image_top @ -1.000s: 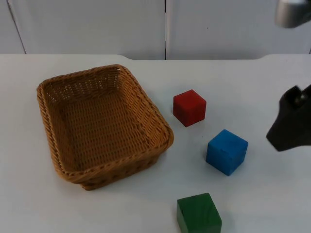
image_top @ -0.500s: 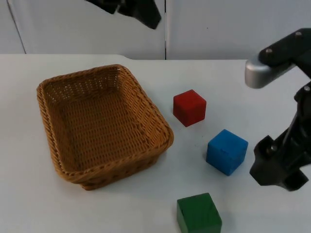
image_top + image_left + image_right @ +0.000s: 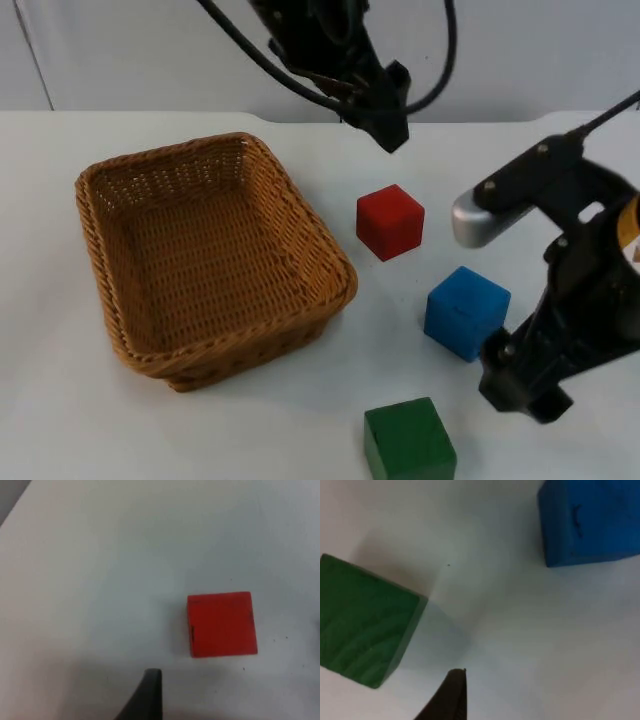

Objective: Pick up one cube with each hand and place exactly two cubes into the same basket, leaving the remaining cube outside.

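Note:
A woven basket (image 3: 160, 157) with nothing in it stands on the left of the table. To its right lie a red cube (image 3: 390, 221), a blue cube (image 3: 466, 311) and, by the front edge, a green cube (image 3: 409, 440). My left gripper (image 3: 391, 133) hangs just beyond the red cube, toward the wall; the left wrist view looks down on the red cube (image 3: 222, 624). My right gripper (image 3: 522, 392) hovers low, right of the gap between the blue and green cubes. The right wrist view takes in the green cube (image 3: 362, 622) and the blue cube (image 3: 590, 522). None of the cubes is held.
The white table top (image 3: 80, 430) runs back to the grey partition wall (image 3: 150, 60). The right arm's silver joint (image 3: 480, 220) stands above the table right of the red cube. Bare table lies in front of the basket.
The left arm has swung in from the upper edge down toward the red cube. The right arm has moved left and forward, down beside the blue and green cubes. The cubes and basket are unmoved.

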Controlling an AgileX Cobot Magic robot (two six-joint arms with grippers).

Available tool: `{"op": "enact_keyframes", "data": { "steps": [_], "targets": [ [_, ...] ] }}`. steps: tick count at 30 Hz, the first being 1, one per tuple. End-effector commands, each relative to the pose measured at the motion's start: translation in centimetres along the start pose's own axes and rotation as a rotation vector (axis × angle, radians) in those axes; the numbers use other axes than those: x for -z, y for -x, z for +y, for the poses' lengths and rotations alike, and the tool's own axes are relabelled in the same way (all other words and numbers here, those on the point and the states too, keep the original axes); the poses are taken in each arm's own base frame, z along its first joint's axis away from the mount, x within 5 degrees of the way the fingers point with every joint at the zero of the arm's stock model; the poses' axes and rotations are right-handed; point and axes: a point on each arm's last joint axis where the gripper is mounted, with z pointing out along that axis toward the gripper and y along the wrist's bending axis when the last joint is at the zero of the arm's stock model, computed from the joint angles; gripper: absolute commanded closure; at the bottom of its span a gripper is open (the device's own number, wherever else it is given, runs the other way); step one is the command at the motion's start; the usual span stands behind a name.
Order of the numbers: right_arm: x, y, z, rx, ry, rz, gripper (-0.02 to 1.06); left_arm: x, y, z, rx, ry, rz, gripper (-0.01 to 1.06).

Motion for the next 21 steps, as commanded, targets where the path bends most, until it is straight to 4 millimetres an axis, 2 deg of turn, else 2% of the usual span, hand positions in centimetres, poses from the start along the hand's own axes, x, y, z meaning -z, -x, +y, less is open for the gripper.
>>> {"op": "enact_keyframes", "data": {
  "steps": [1,6,13,21],
  "targets": [
    [-1.2,0.3,0.2,0.012,0.015,-0.015,0.0,-1.3,1.0,0.2,-0.011,0.016,0.027,0.12],
    [-2.6,0.0,-0.3,0.007,0.02,0.0,0.0,-3.0,1.3,0.7,-0.024,0.013,0.069,0.12],
    [-2.9,0.4,-1.9,-0.015,0.019,-0.061,0.0,-4.7,1.4,0.5,-0.045,0.026,0.074,0.12],
    [-2.8,1.5,-2.4,-0.007,0.032,-0.192,0.0,-6.5,0.6,0.7,-0.049,0.029,0.099,0.12]
  ]
}}
